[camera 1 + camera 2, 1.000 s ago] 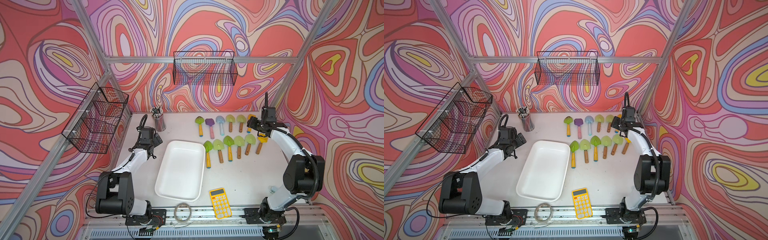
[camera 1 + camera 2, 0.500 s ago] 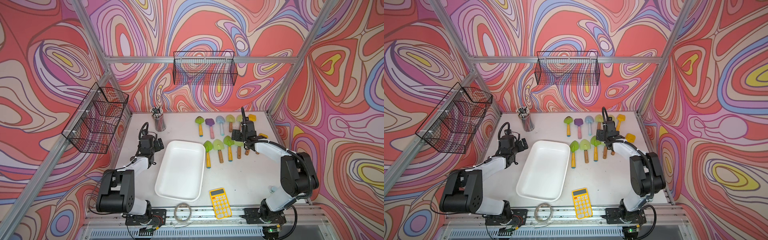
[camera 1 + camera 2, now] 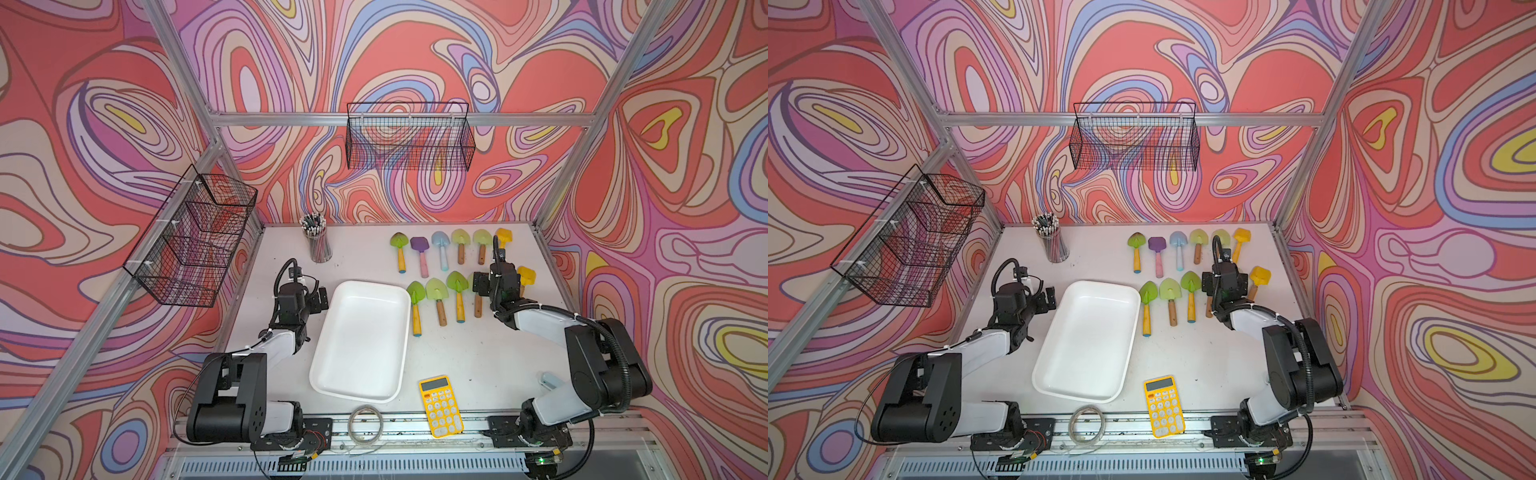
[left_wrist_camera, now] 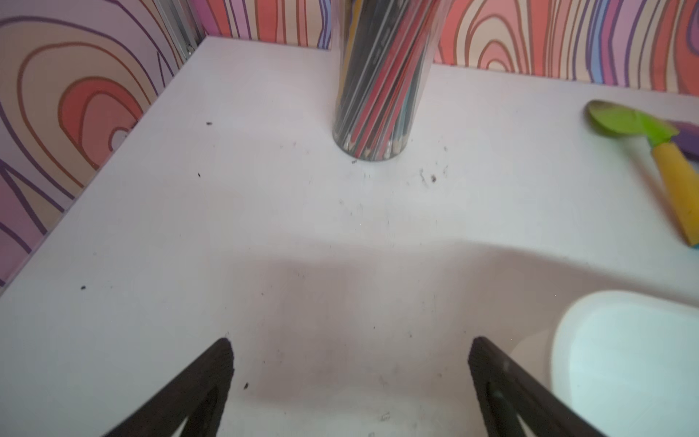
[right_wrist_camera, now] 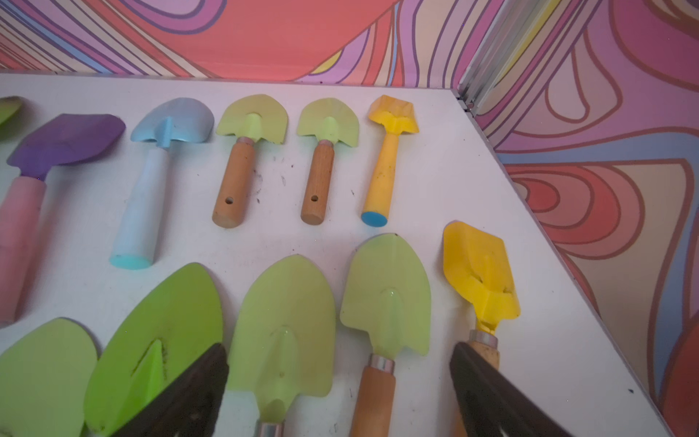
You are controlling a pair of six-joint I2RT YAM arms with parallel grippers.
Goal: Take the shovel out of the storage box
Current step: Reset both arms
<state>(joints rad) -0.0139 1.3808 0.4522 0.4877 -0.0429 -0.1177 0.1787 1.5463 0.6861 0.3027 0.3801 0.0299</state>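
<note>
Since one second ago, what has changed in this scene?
Both arms drew back toward their bases. The right gripper left the far right corner and now hovers open over the near row of shovels, holding nothing. The left gripper, open, slid back a little beside the storage box. Box, shovels and calculator stayed put.

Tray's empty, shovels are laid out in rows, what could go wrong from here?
The open right gripper hangs close over the tightly packed near row; a sideways move could knock the nearer yellow shovel, lying close to the table edge.
The open left gripper sits beside the storage box corner and could nudge it or the pencil cup.
</note>
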